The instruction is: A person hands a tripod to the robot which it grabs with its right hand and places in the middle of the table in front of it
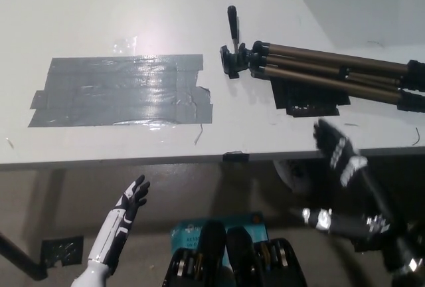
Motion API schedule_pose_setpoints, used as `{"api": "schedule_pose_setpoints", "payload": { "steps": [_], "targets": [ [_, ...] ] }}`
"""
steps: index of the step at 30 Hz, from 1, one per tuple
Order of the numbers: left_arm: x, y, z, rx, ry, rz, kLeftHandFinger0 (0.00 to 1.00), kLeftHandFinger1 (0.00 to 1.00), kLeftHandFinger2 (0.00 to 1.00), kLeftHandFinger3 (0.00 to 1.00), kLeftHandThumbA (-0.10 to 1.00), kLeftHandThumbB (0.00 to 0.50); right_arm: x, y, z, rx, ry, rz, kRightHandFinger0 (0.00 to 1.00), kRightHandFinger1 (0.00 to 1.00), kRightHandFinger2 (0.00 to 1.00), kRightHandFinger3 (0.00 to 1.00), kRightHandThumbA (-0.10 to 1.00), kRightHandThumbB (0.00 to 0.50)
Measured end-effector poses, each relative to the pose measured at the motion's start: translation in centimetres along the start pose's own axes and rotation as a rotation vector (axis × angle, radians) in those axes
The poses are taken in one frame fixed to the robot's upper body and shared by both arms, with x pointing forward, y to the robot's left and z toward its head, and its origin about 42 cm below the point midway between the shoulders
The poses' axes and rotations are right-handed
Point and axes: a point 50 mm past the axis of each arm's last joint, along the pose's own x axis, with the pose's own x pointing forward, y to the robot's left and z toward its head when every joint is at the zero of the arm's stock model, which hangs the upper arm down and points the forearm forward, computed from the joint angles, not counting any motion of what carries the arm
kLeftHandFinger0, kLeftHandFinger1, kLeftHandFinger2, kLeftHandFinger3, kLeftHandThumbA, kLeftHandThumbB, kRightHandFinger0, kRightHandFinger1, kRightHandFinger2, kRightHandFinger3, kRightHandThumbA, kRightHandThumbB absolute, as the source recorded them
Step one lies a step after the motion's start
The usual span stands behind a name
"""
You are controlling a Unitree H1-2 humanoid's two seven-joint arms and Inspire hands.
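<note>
The tripod (319, 68) lies folded on its side on the right part of the white table (133, 8). Its bronze legs run off to the right, and its black head and handle (232, 34) point toward the table's middle. Nothing holds it. My black right hand (340, 153) is at the lower right, near the table's front edge and in front of the tripod, blurred, with its fingers spread and empty. Below the table edge at the lower left my white left hand (131, 197) rests open.
A large patch of grey tape (123, 91) covers the table left of the tripod. A black tape patch (309, 101) lies under the tripod legs, and a small black tab (236, 157) sits on the front edge. A blue object (199, 228) is on the floor below.
</note>
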Motion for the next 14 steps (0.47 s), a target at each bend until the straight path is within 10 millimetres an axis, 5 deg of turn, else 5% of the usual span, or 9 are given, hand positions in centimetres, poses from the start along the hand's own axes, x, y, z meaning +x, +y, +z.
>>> {"api": "schedule_pose_setpoints", "payload": {
  "steps": [8, 11, 14],
  "targets": [
    [-1.2, -0.2, -0.7, -0.006, 0.024, 0.000, 1.00, 1.00, 1.00, 1.00, 1.00, 0.259, -1.3, 1.5, -6.5, 0.093, 0.139, -0.109, 1.00, 1.00, 1.00, 1.00, 1.00, 0.247],
    [-1.9, -0.4, -0.9, -0.010, 0.030, 0.001, 1.00, 1.00, 1.00, 1.00, 1.00, 0.252, -1.7, 1.6, -7.3, 0.091, 0.141, -0.128, 1.00, 1.00, 1.00, 1.00, 1.00, 0.206],
    [-2.7, -0.5, -1.1, -0.013, 0.040, 0.002, 1.00, 1.00, 1.00, 1.00, 1.00, 0.258, -2.3, 1.7, -7.6, 0.085, 0.144, -0.136, 1.00, 1.00, 1.00, 1.00, 1.00, 0.226]
  ]
}}
